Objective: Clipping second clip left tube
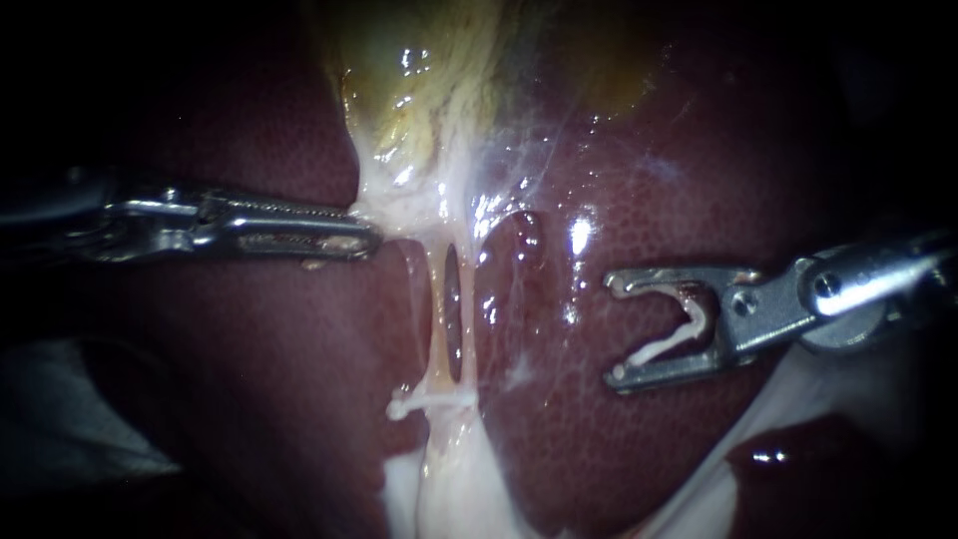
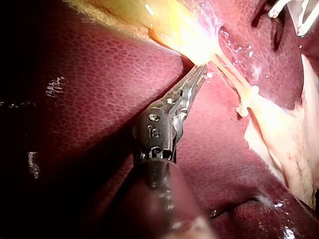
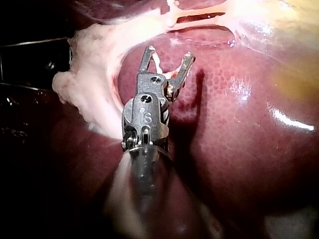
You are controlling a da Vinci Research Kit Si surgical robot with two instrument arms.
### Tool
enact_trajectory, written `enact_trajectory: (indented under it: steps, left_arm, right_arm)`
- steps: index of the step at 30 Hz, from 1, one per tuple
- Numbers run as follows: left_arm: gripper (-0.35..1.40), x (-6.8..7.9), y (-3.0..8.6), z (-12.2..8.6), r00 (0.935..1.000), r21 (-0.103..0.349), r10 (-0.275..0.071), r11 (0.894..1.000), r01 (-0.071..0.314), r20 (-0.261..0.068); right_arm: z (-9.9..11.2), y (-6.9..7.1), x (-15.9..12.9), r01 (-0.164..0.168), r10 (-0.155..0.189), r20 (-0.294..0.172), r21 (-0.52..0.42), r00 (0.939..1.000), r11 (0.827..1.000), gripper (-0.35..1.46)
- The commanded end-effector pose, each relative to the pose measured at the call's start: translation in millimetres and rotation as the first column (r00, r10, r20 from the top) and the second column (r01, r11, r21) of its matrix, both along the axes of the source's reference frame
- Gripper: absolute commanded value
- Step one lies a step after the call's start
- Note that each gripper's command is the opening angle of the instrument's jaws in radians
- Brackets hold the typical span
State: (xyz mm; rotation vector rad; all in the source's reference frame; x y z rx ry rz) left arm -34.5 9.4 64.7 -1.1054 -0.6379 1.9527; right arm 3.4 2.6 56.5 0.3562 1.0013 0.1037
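Two pale tubes run down from the gallbladder (image 1: 429, 80) over the liver (image 1: 639, 439): the left tube (image 1: 437, 319) and the right tube (image 1: 469, 319), with a dark slit between them. A white clip (image 1: 429, 402) sits across them low down, also in the left wrist view as the clip (image 2: 244, 107). My left instrument (image 1: 367, 238) comes in from the left, jaws shut on pale tissue at the gallbladder's neck (image 2: 202, 69). My right instrument (image 1: 611, 331) stands well right of the tubes, its jaws wide apart holding a white clip (image 1: 684, 334) between them, clear of the tissue (image 3: 169, 54).
Dark red liver fills the view on both sides of the tubes. Pale fatty tissue (image 1: 449, 489) spreads below the clip, and a lump of it (image 3: 89, 84) lies beside my right instrument. Thin glistening membrane (image 1: 559, 170) stretches right of the gallbladder's neck.
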Motion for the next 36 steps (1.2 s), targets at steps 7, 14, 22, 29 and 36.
enact_trajectory:
  steps: [7,14,22,29,36]
  left_arm:
    - [-0.35,2.1,1.3,-4.8,0.9991,0.014,-0.017,1.0,0.016,0.04]
    - [-0.35,3.4,1.9,-8.9,0.9967,0.006,-0.045,0.999,0.045,0.068]
    - [-0.35,3.4,1.7,-7.9,0.9967,0.002,-0.044,0.999,0.044,0.068]
    - [-0.35,3.3,1.7,-7.8,0.9968,0.001,-0.045,0.999,0.045,0.067]
    - [-0.35,3.1,1.7,-7.7,0.9968,0.001,-0.046,0.999,0.046,0.066]
  right_arm:
    - [0.1,0.0,0.1,-0.001,0.001,0.001,0.0,1.0,1.0,0.5]
    - [0.0,0.1,0.2,-0.004,0.004,0.003,-0.001,1.0,1.0,0.5]
    - [-0.2,-0.7,2.8,-0.008,0.011,-0.065,0.054,0.9979,0.999,0.5]
    - [0.0,-1.6,6.5,-0.041,0.055,-0.098,0.145,0.9936,0.989,0.5]
    - [1.5,-2.6,9.7,-0.056,0.08,-0.108,0.208,0.9909,0.976,0.5]
